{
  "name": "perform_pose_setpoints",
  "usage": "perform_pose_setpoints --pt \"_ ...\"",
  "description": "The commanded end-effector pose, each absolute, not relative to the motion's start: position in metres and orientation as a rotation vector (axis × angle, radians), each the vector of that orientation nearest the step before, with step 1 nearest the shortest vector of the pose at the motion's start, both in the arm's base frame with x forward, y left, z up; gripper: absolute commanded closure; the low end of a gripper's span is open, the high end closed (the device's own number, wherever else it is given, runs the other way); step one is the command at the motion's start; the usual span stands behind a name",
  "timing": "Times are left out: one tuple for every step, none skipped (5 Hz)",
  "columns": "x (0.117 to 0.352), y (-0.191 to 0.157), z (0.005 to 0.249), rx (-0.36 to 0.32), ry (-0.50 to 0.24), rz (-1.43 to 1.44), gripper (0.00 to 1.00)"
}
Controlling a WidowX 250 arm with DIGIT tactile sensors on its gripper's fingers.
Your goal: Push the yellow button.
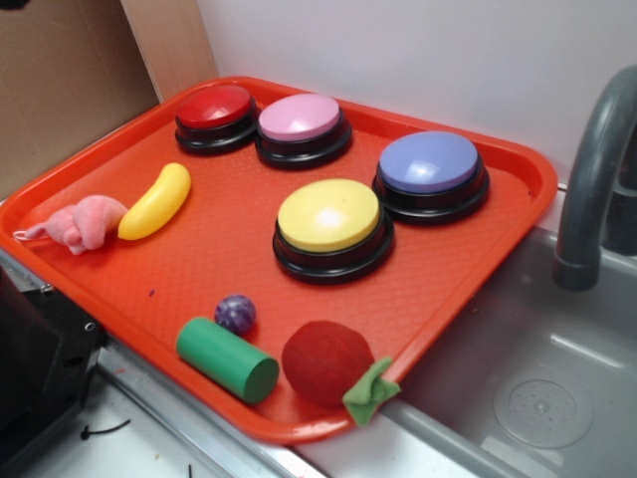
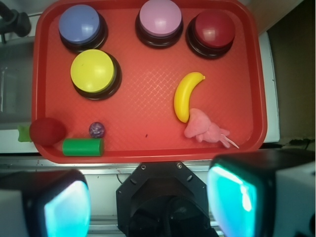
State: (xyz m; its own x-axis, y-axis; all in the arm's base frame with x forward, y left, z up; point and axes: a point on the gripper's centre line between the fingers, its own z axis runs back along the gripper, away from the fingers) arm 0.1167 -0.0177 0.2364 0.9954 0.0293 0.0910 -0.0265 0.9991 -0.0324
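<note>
On red tray [image 1: 518, 189], toward its sink-side edge: yellow button [image 1: 328, 215] beside blue button [image 1: 428, 162]; fingers [image 2: 66, 210] released, spread wide, well short of tray

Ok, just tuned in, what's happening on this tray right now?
Nothing is being touched yet. The end effector hangs open above the near edge of the red tray, well back from the yellow button. That button sits untouched beside the blue button, with the pink button and red button further along the tray's far side.
</note>
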Motion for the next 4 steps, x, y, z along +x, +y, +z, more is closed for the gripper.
perform_pose_setpoints --pt "0.117 -0.018 0.236 -0.031 -0.092 0.028 0.0" --pt "0.167 -0.065 0.2 0.042 -0.13 -0.225 0.0" --pt "0.207 -0.108 0.17 0.048 -0.14 -0.424 0.0" --pt "0.232 -0.123 0.144 0.041 -0.149 -0.488 0.0"
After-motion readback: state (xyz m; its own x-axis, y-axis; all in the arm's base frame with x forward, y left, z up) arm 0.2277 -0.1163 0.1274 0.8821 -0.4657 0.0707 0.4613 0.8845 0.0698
